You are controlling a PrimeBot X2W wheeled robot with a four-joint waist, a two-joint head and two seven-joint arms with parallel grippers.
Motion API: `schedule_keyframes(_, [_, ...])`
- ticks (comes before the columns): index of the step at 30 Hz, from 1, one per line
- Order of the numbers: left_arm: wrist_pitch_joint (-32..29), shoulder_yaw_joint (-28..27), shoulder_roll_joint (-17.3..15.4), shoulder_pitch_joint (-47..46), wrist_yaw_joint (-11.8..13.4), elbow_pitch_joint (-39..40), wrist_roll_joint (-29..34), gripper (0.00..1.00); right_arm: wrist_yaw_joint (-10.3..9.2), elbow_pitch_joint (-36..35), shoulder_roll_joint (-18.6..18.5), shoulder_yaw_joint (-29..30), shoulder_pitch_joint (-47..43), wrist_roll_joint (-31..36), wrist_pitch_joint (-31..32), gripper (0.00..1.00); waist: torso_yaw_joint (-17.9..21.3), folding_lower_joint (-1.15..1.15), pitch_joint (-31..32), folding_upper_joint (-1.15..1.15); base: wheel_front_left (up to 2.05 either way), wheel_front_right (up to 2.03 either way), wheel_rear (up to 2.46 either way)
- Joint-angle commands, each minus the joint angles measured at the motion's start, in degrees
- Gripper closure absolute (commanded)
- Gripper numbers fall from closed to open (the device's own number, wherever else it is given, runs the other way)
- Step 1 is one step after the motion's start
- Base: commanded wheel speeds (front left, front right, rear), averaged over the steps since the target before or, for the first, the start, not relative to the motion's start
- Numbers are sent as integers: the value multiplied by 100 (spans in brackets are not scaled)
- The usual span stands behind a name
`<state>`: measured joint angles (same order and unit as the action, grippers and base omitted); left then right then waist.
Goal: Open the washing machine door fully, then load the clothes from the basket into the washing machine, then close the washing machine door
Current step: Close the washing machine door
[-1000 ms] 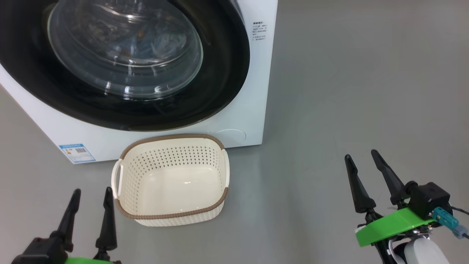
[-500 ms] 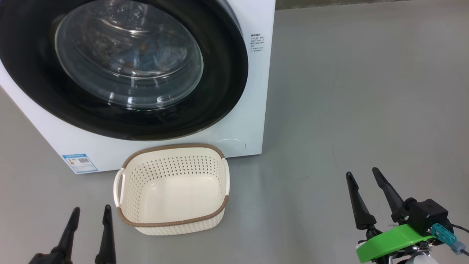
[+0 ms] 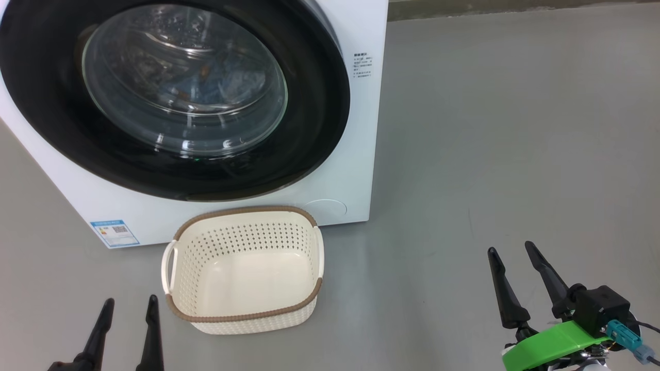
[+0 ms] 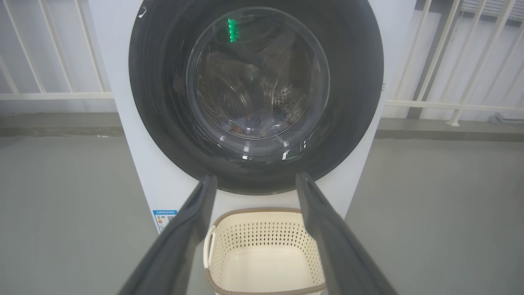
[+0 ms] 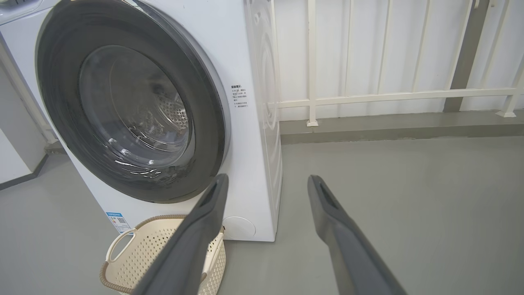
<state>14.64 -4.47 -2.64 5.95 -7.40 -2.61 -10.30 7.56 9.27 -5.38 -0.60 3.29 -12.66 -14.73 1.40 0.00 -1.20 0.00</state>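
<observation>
Shifted down since the earlier frames is the whole head view, so the camera is judged to have moved. The washing machine point(image 3: 356, 154) and the basket point(image 3: 245, 210) are kept in the same relation to each other. Both pairs of jaws are seen lower in that view than before, a bit more than the scene, so a slight pull-back of the arms is judged.

The washing machine door point(image 3: 180, 93) is seen shut, its black rim lying flush on the white front in the right wrist view. The clothes point(image 4: 256, 123) are made out as bluish fabric low in the drum, behind the glass bowl. The basket is left on the floor point(image 3: 490, 129) just beside the foot of the machine, under the door, upright and with nothing in it. That spot is judged to have been chosen to keep the carry from basket to drum short.

The left jaws are spread apart with nothing between them, held low at the lower left, near the basket but not touching it. The right jaws are likewise released and bare, held well apart from the machine at the lower right. No contact is made with anything.

All three steps are judged done from how things lie. The arms are judged parked clear of the door.
</observation>
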Motion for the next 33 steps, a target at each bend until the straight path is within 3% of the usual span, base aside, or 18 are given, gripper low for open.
schedule_keyframes(1, [36,-192,-32,-82,-9,98,81,0,-8,-150,-15,-101,48,80,-27,0,1,0,11,0,0,0,0])
schedule_keyframes(33, [36,-180,-24,-70,83,99,39,0,-8,-84,-31,-116,50,124,-27,0,-103,0,-56,0,0,0,0])
